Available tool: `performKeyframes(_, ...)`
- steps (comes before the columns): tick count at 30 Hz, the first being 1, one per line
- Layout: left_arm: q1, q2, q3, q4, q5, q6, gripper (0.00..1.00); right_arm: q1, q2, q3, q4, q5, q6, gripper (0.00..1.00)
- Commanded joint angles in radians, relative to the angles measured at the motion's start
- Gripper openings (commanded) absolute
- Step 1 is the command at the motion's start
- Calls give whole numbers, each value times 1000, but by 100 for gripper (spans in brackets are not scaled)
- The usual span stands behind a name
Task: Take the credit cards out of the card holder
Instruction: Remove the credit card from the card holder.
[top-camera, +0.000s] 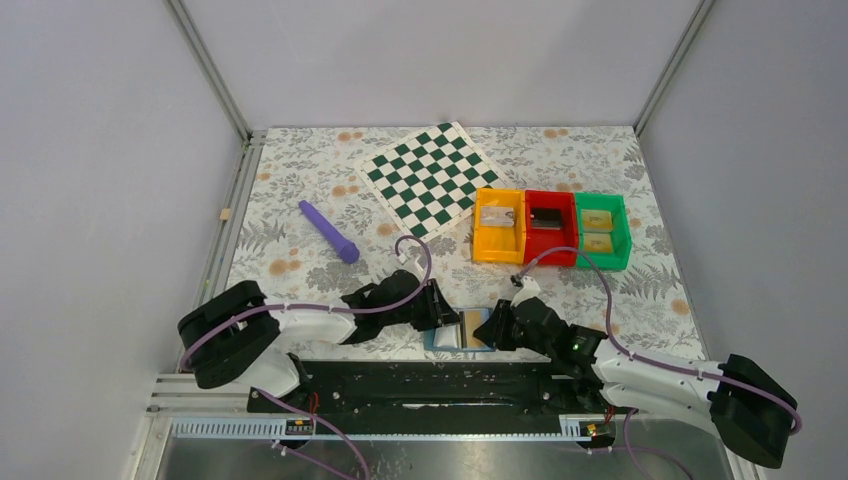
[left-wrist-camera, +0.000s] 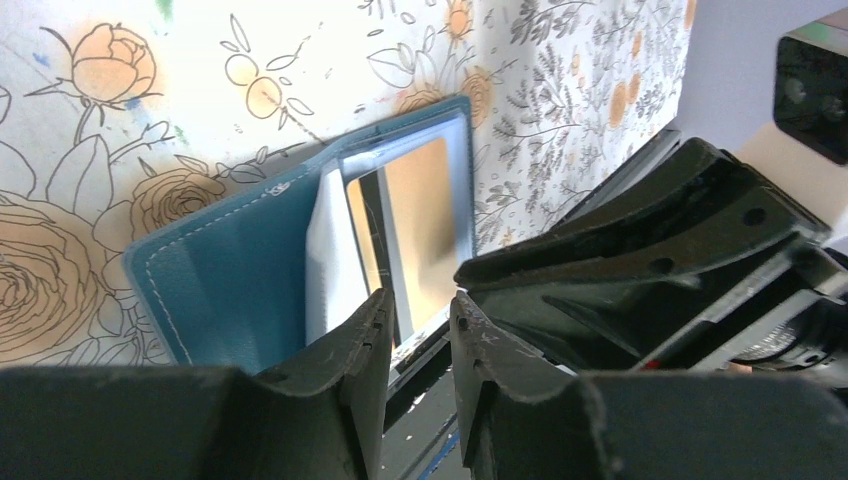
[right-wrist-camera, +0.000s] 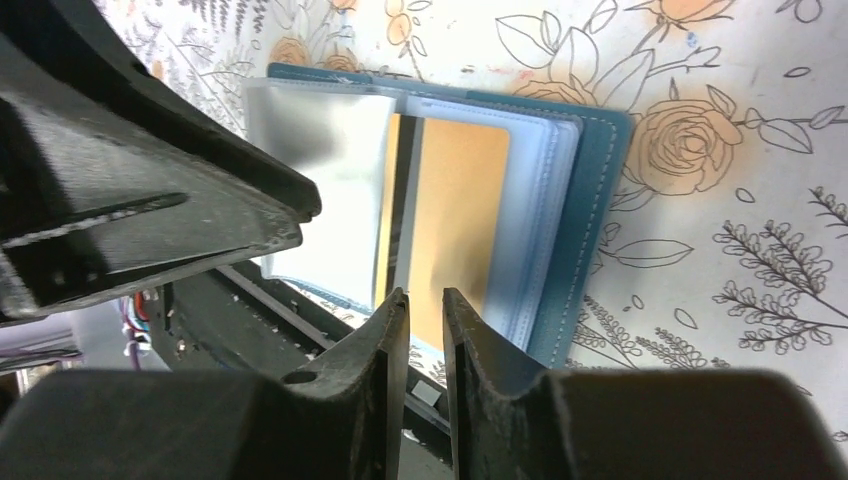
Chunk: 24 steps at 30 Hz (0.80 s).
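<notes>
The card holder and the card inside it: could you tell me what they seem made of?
Card holder: probably leather or faux leather, matte blue, with pale stitching along its edge. Its sleeves: clear, slightly frosted soft plastic, see-through and layered. Credit card: likely plastic, smooth gold with a satin sheen; metal not excluded.

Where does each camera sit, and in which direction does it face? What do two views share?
Top external: above, behind the bases, looking down on the table; both arms show, left gripper and right gripper at the card holder.
Left wrist: on the left arm, looking past its fingers at the card holder; right gripper at right.
Right wrist: on the right arm, looking past its fingers at the gold credit card; left gripper at left.
Shared: both wrist views show the card holder and credit card from opposite sides.
</notes>
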Motion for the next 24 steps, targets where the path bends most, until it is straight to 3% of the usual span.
performKeyframes(1,-9,-15,39,21,-26,11,29,6,45,35,-41,74,-39,25)
performKeyframes(7,-13,72,34,81,-23,12,33,7,111,4,-38,79,-7,23)
performKeyframes(24,-25,159,23,114,-72,19,37,7,74,-40,-18,67,22,23)
